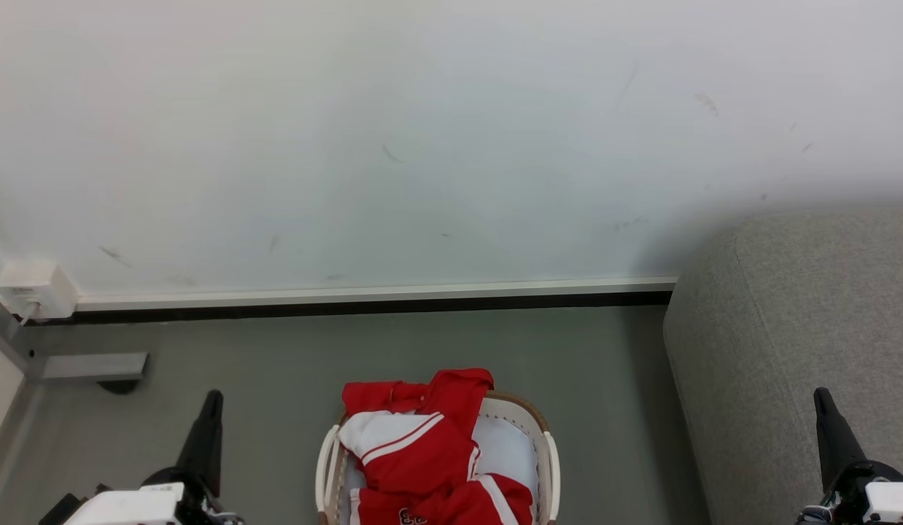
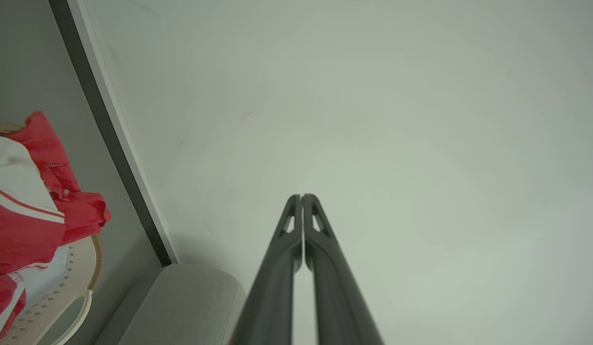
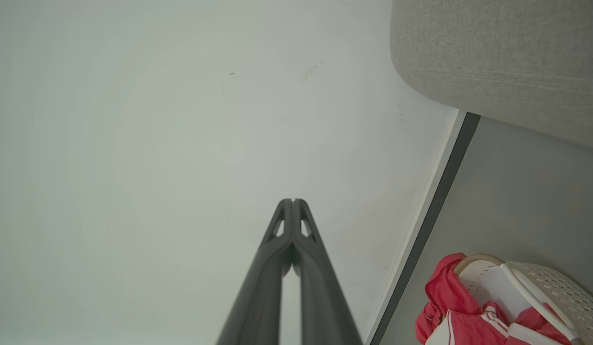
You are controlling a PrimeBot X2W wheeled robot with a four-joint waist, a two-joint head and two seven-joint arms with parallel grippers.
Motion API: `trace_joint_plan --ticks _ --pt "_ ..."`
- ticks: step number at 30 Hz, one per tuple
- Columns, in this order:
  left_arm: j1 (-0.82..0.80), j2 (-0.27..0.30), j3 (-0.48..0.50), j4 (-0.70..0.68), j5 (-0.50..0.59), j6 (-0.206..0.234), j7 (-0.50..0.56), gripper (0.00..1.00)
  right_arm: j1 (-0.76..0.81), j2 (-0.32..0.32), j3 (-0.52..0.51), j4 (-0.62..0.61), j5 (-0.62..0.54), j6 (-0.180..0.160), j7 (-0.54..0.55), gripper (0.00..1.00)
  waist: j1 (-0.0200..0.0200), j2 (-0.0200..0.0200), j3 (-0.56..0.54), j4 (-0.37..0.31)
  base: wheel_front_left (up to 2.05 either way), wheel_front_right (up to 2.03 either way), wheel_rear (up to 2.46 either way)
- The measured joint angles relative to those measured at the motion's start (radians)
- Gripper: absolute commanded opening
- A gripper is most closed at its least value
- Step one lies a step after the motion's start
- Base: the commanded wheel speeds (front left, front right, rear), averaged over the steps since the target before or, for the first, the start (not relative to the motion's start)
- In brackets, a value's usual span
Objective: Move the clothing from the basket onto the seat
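Note:
Red clothing [image 1: 429, 452] with white stripes lies heaped in the white basket [image 1: 546, 467] on the floor at bottom centre, one fold draped over the far brown rim. The grey seat [image 1: 794, 328] stands to the right of it. My left gripper [image 1: 212, 397] is shut and empty, raised left of the basket. My right gripper [image 1: 822, 397] is shut and empty, in front of the seat's side. In the left wrist view my gripper [image 2: 301, 196] points at the wall, with clothing [image 2: 33, 211] and basket [image 2: 81, 268] at left. In the right wrist view my gripper [image 3: 292, 201] also faces the wall; the clothing [image 3: 445, 297], basket [image 3: 555, 287] and seat [image 3: 497, 62] lie to the right.
A white wall [image 1: 422, 146] with a pale skirting board [image 1: 378, 293] runs behind the basket. A white socket box [image 1: 34, 290] and a grey metal bracket [image 1: 94, 366] sit at far left. Grey floor [image 1: 276, 379] lies between the basket and wall.

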Motion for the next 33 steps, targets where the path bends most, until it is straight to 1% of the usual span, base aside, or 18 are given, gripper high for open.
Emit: trace_joint_plan --ticks 8,9,15,21,28,31,33 --pt "0.000 0.000 0.000 0.000 0.000 0.000 0.000 0.00 0.000 0.000 0.000 0.000 0.000 0.000 0.000 0.00 0.0000 0.0000 0.000 0.000 0.00 0.00 0.00" --pt "0.000 -0.001 0.000 0.002 0.000 0.000 0.000 1.00 0.000 0.000 0.000 0.002 0.000 0.000 0.000 1.00 0.0000 0.0000 0.000 0.000 0.00 0.00 0.00" --pt "0.023 -0.007 -0.012 0.023 0.004 0.002 -0.020 1.00 0.023 0.009 0.015 0.024 -0.007 0.000 -0.020 1.00 0.0000 0.0000 0.000 0.001 0.00 0.00 0.00" --pt "0.023 -0.007 -0.022 0.028 0.032 0.002 -0.049 1.00 0.023 0.009 0.028 0.029 -0.078 0.000 -0.048 1.00 0.0000 0.0000 0.001 0.003 0.00 0.00 0.00" --pt "0.024 -0.007 -0.024 0.032 0.105 0.002 -0.081 1.00 0.023 0.009 0.044 0.016 -0.212 0.000 -0.082 1.00 0.0000 0.0000 0.001 0.005 0.00 0.00 0.00" --pt "0.024 -0.007 -0.025 0.031 0.147 0.002 -0.091 1.00 0.023 0.009 0.053 0.006 -0.287 0.000 -0.094 1.00 0.0000 0.0000 0.002 0.006 0.00 0.00 0.00" --pt "0.025 -0.007 -0.026 0.031 0.171 0.002 -0.100 1.00 0.024 0.008 0.064 -0.003 -0.361 0.000 -0.101 1.00 0.0000 0.0000 0.002 0.006 0.00 0.00 0.00"
